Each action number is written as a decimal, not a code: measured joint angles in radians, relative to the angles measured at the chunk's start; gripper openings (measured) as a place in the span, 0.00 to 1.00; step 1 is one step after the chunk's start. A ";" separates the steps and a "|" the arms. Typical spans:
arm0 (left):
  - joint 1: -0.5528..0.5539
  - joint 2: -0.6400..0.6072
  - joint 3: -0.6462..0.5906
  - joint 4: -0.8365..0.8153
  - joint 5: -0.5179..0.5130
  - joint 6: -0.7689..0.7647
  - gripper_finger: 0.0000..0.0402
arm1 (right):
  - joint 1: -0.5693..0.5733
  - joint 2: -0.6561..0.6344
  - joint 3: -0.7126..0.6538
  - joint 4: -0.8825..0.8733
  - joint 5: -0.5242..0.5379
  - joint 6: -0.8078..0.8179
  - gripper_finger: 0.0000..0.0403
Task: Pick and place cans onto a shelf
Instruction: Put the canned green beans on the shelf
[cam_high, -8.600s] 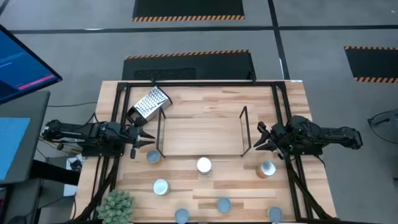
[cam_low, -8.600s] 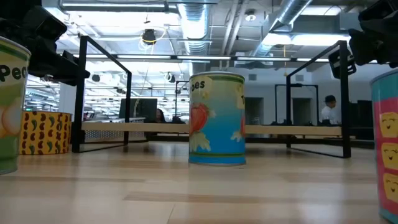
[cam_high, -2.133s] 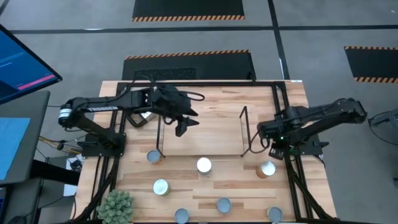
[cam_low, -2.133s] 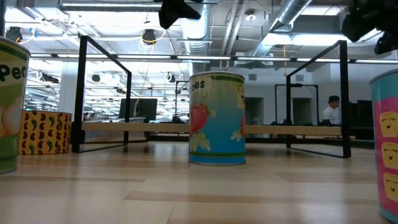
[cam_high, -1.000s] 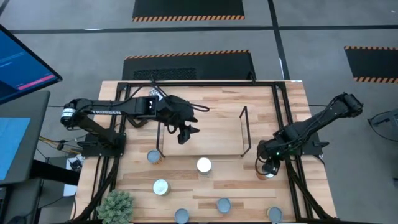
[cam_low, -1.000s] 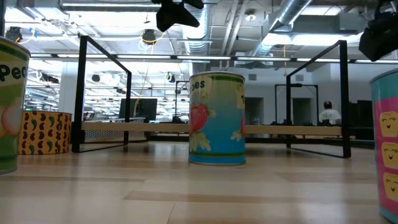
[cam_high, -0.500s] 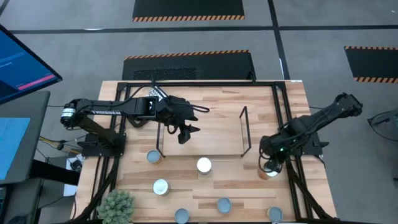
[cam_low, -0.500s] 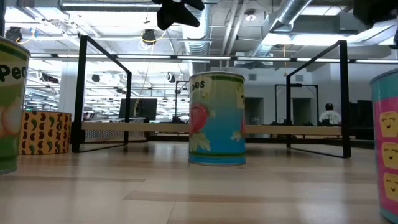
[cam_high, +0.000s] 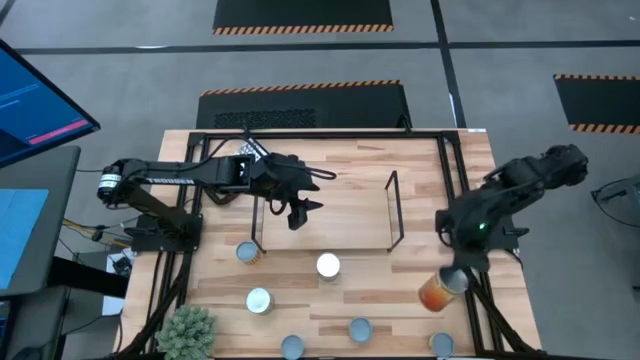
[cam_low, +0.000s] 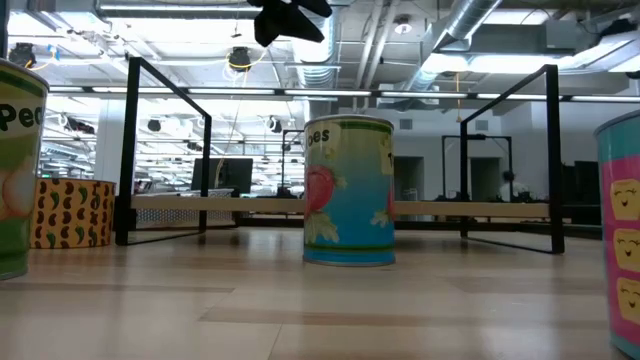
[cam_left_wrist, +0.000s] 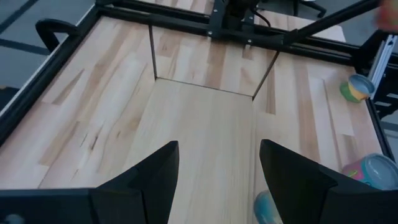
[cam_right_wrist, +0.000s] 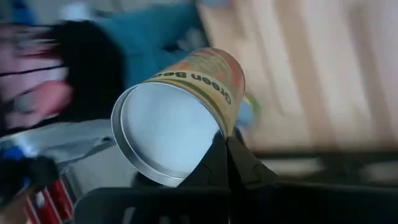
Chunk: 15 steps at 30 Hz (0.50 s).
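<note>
My right gripper (cam_high: 458, 270) is shut on a can (cam_high: 437, 291) with an orange side, held up over the table's right part. The right wrist view shows that can's silvery end (cam_right_wrist: 166, 132) facing the camera. My left gripper (cam_high: 298, 212) hovers open above the shelf (cam_high: 325, 245), a black wire frame over a light board; nothing is between its fingers (cam_left_wrist: 158, 177). Several other cans stand upright on the table nearer the front, among them one with a white lid (cam_high: 328, 265) and one beside the shelf's left rods (cam_high: 247, 252). My right gripper has its shut fingertips (cam_right_wrist: 227, 149) at the rim of the can's silvery end (cam_right_wrist: 217, 132). The fingers slant down from the table's far right side. The can hangs tilted off the fingertips, lifted clear of the table, its orange side (cam_high: 433, 296) turned toward the near edge.
A black frame (cam_high: 455, 180) edges the table. A small green plant (cam_high: 188, 330) stands at the near left corner. In the low view a blue can (cam_low: 349, 190) stands in the middle, a green one (cam_low: 15, 165) at the left, a pink one (cam_low: 622, 230) at the right.
My right gripper has shut on the can at the table's right and gone up with it. The can, which stood upright on the table, is now lifted clear and tipped over, silvery end toward the gripper.
</note>
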 joint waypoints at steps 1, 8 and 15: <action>0.000 -0.004 0.000 0.000 0.000 0.011 0.53 | -0.005 0.000 0.018 0.032 0.006 -0.026 0.00; 0.000 -0.083 0.000 -0.025 -0.042 0.056 0.53 | -0.096 0.000 0.095 0.139 0.141 -0.324 0.00; 0.000 -0.152 0.000 -0.106 -0.128 0.050 0.53 | -0.308 0.027 0.097 0.154 0.485 -0.540 0.00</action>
